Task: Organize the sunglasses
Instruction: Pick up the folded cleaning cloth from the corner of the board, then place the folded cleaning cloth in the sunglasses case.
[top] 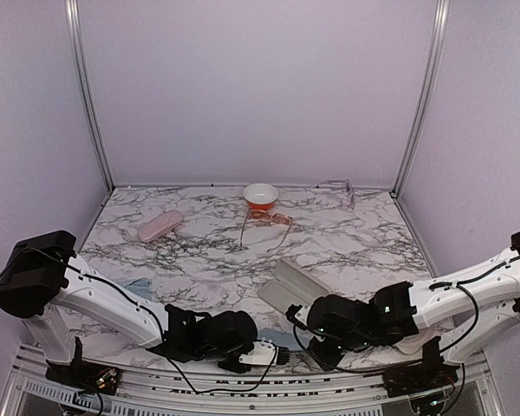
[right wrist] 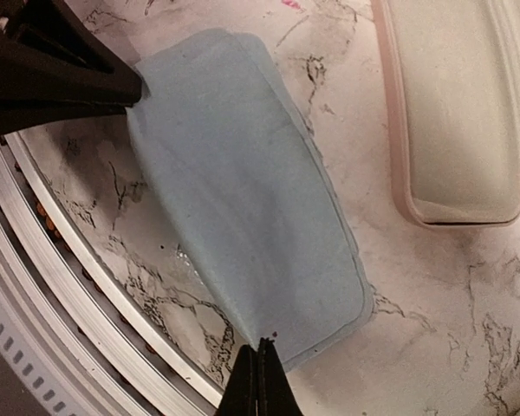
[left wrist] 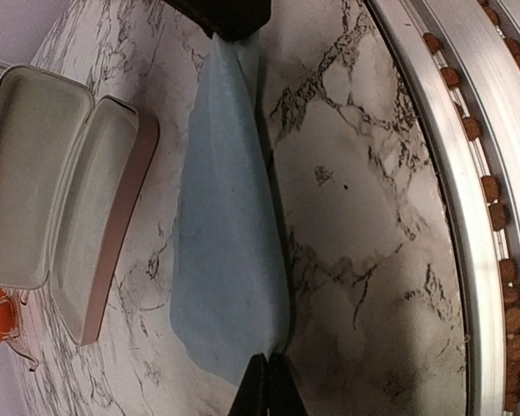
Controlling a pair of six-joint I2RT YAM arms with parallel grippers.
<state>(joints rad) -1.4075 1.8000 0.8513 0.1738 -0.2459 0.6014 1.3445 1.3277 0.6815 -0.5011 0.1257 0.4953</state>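
A folded light blue cloth (left wrist: 230, 217) is stretched just above the marble near the front rail. My left gripper (left wrist: 269, 371) is shut on one corner and my right gripper (right wrist: 262, 348) is shut on the next corner along the same long edge. In the top view both grippers meet low at the table's front middle. The orange-brown sunglasses (top: 266, 227) lie on the far middle of the table. The pale sunglasses (top: 340, 185) lie by the back wall on the right. Neither gripper is near them.
An open pink case (top: 293, 288) lies just behind the grippers, its pale lining (left wrist: 61, 191) facing up. A closed pink case (top: 159, 225) sits at the back left. A small orange-and-white bowl (top: 260, 196) stands behind the tinted pair. The metal front rail (left wrist: 468, 217) runs close beside the cloth.
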